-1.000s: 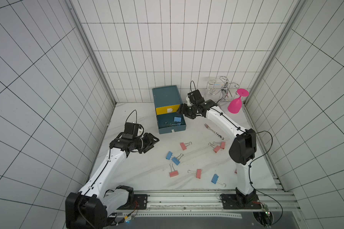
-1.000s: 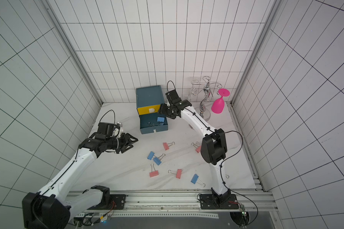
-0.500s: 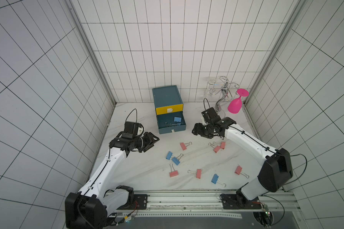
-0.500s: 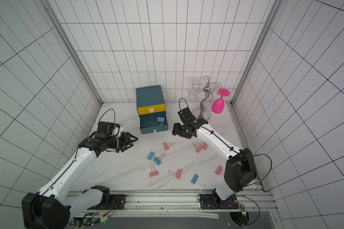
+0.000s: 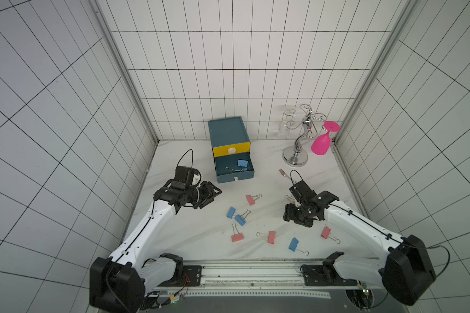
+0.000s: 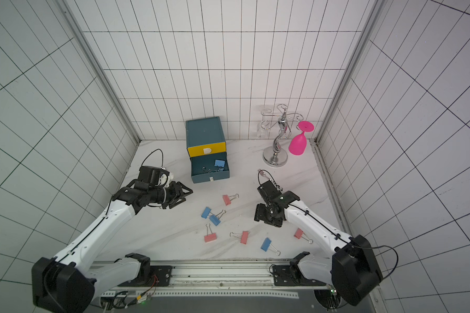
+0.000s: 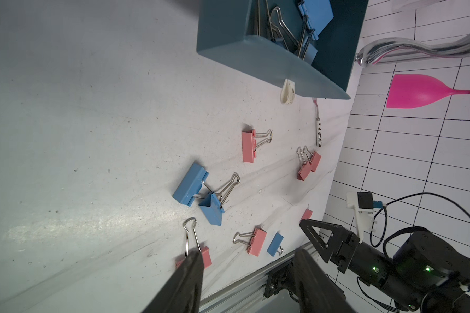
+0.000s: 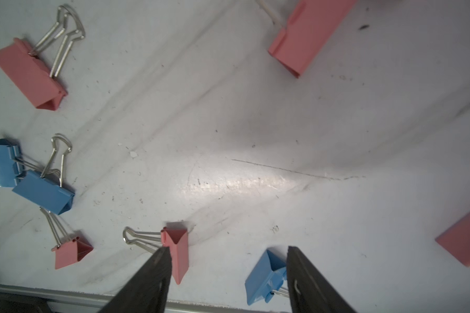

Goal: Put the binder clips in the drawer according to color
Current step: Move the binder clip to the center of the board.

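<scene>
Two arms were noted over the desk (image 5: 190, 244), neither claw holding anything.

- The left arm (image 5: 152, 225) was stretched forward and inward from its base, with the wrist tilted about halfway down.
- The left claw (image 5: 214, 197) was aimed toward the middle of the desk. Its fingers stood apart with nothing between them, and it was held clear of the surface near the left front corner of the drawer (image 5: 235, 177).
- The right arm (image 5: 358, 225) was reached inward low across the desk, with the wrist bent down.
- The right claw (image 8: 227, 248) was pointed steeply at the surface, fingers spread wide and nothing gripped.
- In the right wrist view a front pink clip (image 8: 177, 252) was seen just beside one finger and a front blue clip (image 8: 265, 276) beside the other. Contact could not be judged.

Nine binder clips (image 5: 240, 220) were counted loose on the desk between the claws.

- The front pink clip lay with its body running front to back and its loops to the left.
- The front blue clip lay diagonally, with its loops toward the front right.
- A blue pair (image 5: 230, 212) lay touching, their handles crossed.
- A rear pink clip (image 5: 250, 199), near the drawer, had its loops pointed right.

The drawer was found pulled open. A stowed blue clip (image 5: 242, 162) lay flat inside, toward its rear right corner, and more wire handles were seen beside it.
</scene>
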Motion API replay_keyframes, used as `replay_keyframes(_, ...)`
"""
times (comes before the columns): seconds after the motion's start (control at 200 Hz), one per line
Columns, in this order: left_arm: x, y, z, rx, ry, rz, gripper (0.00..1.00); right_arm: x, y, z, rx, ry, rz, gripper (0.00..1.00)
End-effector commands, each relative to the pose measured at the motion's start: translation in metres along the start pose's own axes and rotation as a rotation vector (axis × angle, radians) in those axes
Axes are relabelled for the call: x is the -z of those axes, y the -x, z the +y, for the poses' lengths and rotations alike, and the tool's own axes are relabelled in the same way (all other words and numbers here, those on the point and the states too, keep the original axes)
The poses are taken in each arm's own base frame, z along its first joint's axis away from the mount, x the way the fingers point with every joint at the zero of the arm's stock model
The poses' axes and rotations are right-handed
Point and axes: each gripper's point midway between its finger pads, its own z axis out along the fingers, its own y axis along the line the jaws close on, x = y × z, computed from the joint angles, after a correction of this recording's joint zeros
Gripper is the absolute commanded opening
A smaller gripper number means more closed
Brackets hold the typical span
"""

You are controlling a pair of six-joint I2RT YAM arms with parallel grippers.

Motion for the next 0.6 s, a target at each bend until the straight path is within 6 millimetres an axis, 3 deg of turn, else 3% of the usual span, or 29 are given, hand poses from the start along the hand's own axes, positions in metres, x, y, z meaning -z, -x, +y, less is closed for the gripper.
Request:
replay_keyframes(0.0, -0.003, 0.005, -0.004, -0.015, -0.010, -0.014, 0.57, -0.004, -0.020, -0.008, -0.052, -0.001, 0.054, 0.69)
replay_keyframes(0.34, -0.006, 0.006, -0.003, -0.017, -0.009, -0.012, 0.57, -0.013, -0.075, -0.008, 0.017, -0.048, 0.190, 0.69)
replay_keyframes(0.595, -0.007, 0.006, -0.002, -0.015, -0.006, -0.011, 0.57, -0.019, -0.088, -0.014, 0.017, -0.061, 0.232, 0.68)
